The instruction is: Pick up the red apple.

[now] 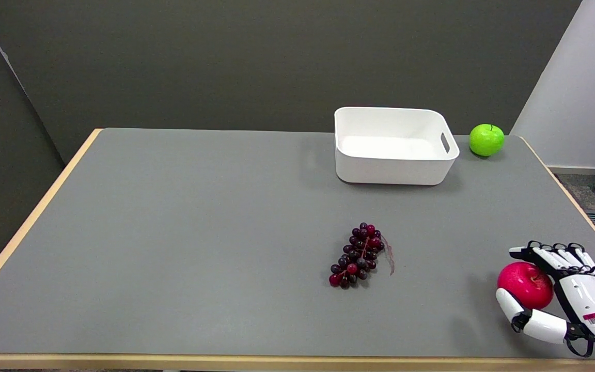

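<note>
1. Where the grey table (pixel 199 232) meets its near right corner, the red apple (pixel 526 284) sits inside the right hand (pixel 561 294), well to the right of the grape bunch (pixel 358 256) and nearer the front edge than it.
2. The hand is still open around the apple: the thumb (pixel 510 306) curls under its near left side while the other fingers (pixel 550 254) arch over its far side, so the fruit sits between them, not yet pressed.
3. Whether the apple rests on the table or is just off it cannot be told from this view.
4. The dark red grape bunch lies on the table right of centre, a loose stem beside its right edge.
5. Beyond the grapes, near the far edge, stands an empty white bin (pixel 393 146) with a handle slot in its right wall.
6. A green apple (pixel 486 139) stands farther from the grapes than the bin, just off the bin's right end, apart from it.
</note>
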